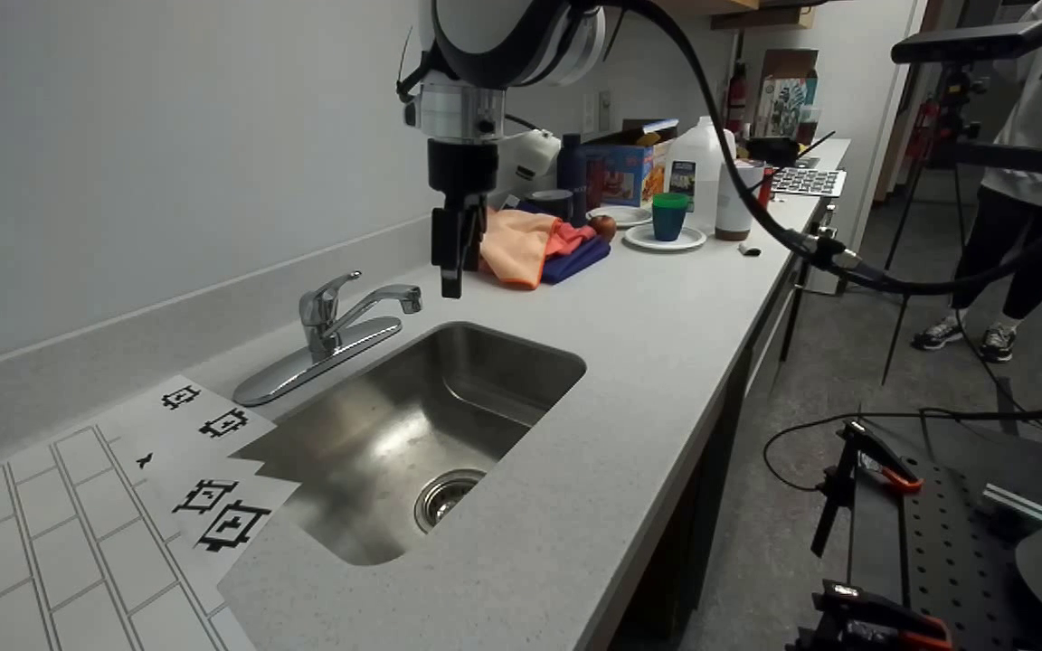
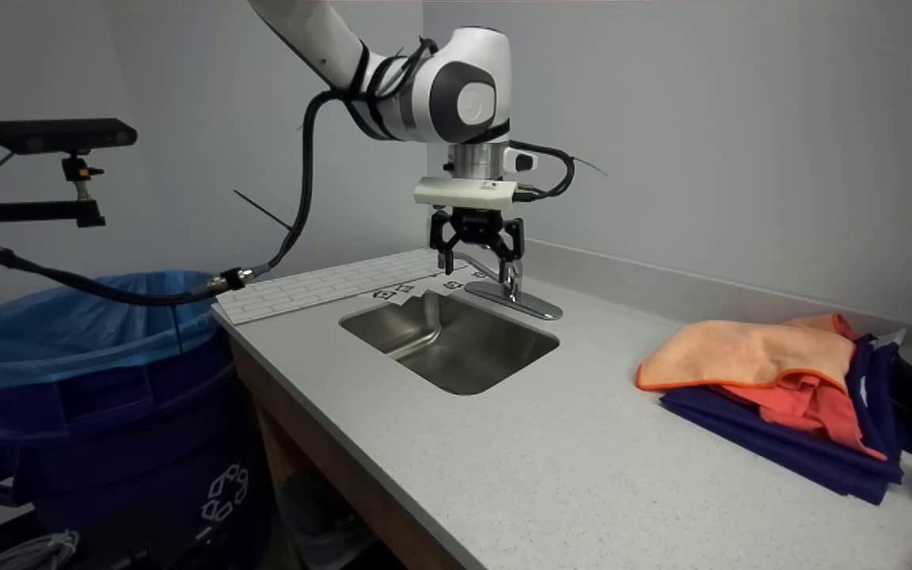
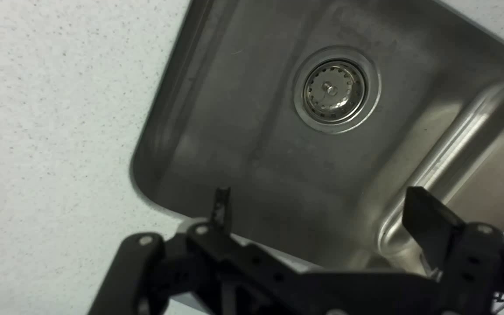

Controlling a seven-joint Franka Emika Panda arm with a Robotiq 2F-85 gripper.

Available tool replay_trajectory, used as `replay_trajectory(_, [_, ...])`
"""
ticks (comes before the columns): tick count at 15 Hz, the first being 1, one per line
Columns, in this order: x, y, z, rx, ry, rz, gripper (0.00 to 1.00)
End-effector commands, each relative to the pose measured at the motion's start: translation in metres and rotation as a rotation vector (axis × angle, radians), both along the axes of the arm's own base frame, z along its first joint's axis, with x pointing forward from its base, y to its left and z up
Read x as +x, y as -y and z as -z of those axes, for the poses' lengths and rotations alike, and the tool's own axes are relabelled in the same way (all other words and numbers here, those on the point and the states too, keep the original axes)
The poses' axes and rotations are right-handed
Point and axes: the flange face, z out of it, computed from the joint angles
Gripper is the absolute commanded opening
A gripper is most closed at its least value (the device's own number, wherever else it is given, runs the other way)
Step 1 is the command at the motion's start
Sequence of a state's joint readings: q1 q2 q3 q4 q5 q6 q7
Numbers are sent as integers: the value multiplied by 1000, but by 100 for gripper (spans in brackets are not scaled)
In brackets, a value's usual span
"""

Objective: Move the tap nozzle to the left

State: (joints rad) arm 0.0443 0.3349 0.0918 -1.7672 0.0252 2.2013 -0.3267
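The tap nozzle (image 1: 374,302) is a short, arched chrome spout under a lever handle. In an exterior view it reaches from the faucet base over the sink basin (image 1: 367,488). My gripper (image 1: 451,291) hangs above the counter just past its tip, pointing down, with a visible gap. In an exterior view the tap nozzle (image 2: 478,265) shows behind and between the spread fingers of the gripper (image 2: 481,261), partly covered. In the wrist view the gripper (image 3: 318,190) is open and empty over the sink basin (image 3: 243,131). The nozzle cannot be made out there.
The wall and backsplash (image 1: 186,312) run close behind the faucet. Tile-patterned paper with black markers (image 1: 222,524) lies beside the sink. Folded cloths (image 2: 749,356) lie on the counter. Plates, a cup (image 1: 668,217) and a jug (image 1: 697,172) stand farther along.
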Motion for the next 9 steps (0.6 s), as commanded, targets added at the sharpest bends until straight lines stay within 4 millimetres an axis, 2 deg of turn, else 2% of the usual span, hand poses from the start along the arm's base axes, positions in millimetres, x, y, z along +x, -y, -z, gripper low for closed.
replay_trajectory(1, [17, 9, 3, -17, 53, 8, 100])
replay_trajectory(9, [43, 4, 8, 3, 154, 4, 100])
